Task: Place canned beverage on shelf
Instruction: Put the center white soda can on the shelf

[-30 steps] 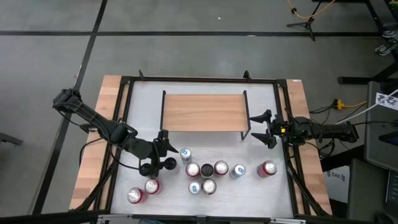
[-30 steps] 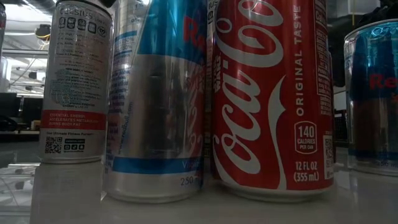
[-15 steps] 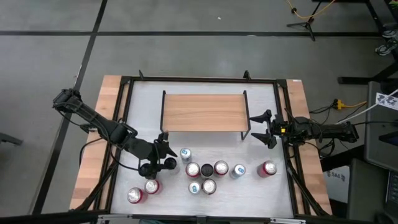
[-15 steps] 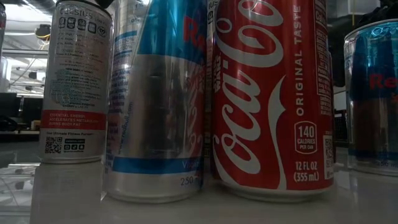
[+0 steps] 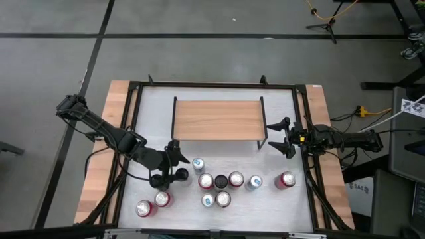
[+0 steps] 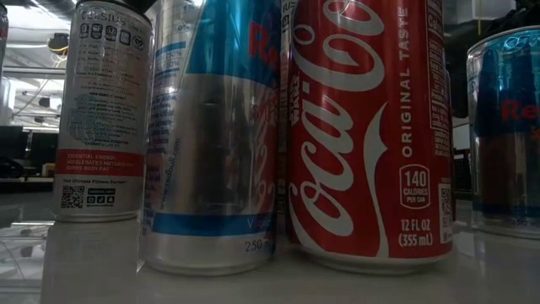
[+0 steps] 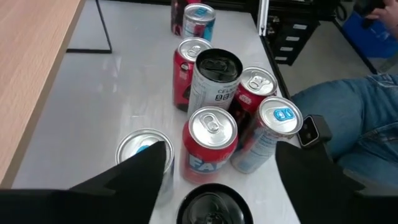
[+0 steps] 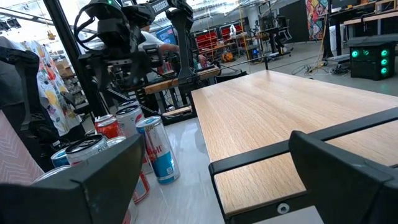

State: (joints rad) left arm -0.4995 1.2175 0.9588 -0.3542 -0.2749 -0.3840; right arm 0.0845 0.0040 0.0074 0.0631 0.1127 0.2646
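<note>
My left tool (image 5: pixel 171 163), fingers spread and empty, hovers beside the blue-top can (image 5: pixel 198 164) just in front of the shelf (image 5: pixel 217 119). Approach step; next, straddle and close. Right tool (image 5: pixel 281 138) waits open at the shelf's end.

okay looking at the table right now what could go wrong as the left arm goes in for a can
The cans stand packed: the red can touches the black-topped can, so a grab there could topple neighbours.

The open left pincer sits right beside the blue-topped can; a sideways drift may knock it over.

The shelf is narrow and bare; a can set near its edge could fall. The right pincer waits open by its end.
</note>
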